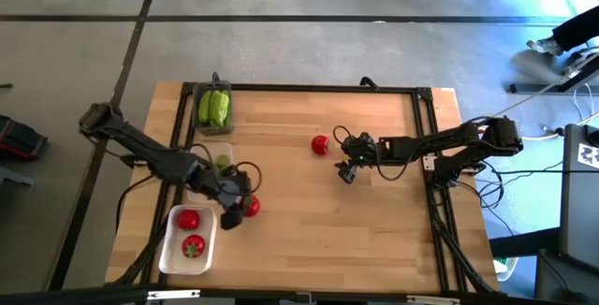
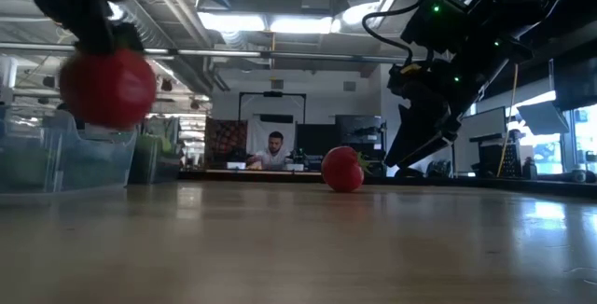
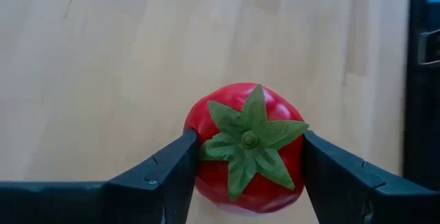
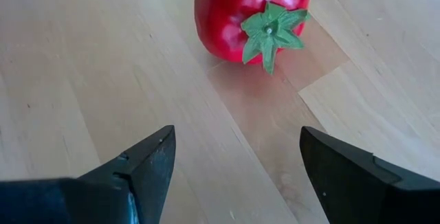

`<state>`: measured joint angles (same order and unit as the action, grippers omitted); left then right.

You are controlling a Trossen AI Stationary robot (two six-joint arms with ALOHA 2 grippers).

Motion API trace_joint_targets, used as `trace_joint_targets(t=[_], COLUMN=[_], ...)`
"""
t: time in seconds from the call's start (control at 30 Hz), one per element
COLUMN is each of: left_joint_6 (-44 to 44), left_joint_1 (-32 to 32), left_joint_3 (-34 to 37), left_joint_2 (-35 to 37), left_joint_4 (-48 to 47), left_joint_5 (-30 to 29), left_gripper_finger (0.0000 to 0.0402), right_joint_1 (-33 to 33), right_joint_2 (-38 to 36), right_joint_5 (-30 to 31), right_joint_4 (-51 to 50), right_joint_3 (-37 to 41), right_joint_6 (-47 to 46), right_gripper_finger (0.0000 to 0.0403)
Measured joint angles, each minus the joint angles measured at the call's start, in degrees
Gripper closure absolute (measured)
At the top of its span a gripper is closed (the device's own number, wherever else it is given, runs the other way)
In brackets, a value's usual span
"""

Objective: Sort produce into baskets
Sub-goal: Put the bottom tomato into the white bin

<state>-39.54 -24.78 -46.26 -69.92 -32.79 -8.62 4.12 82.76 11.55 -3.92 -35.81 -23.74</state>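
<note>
A red tomato (image 3: 240, 114) with a green top sits between the fingers of my left gripper (image 1: 241, 206), which is shut on it beside the white basket (image 1: 167, 254). That basket holds two tomatoes (image 1: 190, 232). A second loose tomato (image 1: 320, 143) lies on the table a little ahead of my right gripper (image 4: 237, 162), which hangs open over bare wood. The clear basket (image 1: 208, 150) holds a green fruit (image 1: 223, 162). The dark grey basket (image 1: 198, 90) holds cucumbers (image 1: 214, 108). My left gripper pinches the tomato by two opposite sides (image 3: 199, 138) between its two fingers (image 3: 168, 176), the green top facing back toward the wrist. The fingers slant down from the table's left. The tomato (image 2: 107, 88) hangs lifted clear of the table.
The three baskets stand in a row along the table's left side. A black frame (image 1: 309, 88) runs around the tabletop. Bare wood lies in the middle and along the near edge. In the low view a person sits far behind the table.
</note>
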Motion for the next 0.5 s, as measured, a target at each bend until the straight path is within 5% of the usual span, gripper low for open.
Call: trace_joint_targets(t=[0.5], left_joint_6=[-30.4], left_joint_1=[-12.9], left_joint_3=[-0.1], left_joint_2=[7.7], left_joint_4=[-11.2], left_joint_5=[9.7], left_gripper_finger=[0.0178], right_joint_1=[0.0], right_joint_2=[0.0], right_joint_5=[0.0], right_joint_4=[0.0], right_joint_3=[0.0], right_joint_6=[0.0], right_gripper_finger=[0.0111])
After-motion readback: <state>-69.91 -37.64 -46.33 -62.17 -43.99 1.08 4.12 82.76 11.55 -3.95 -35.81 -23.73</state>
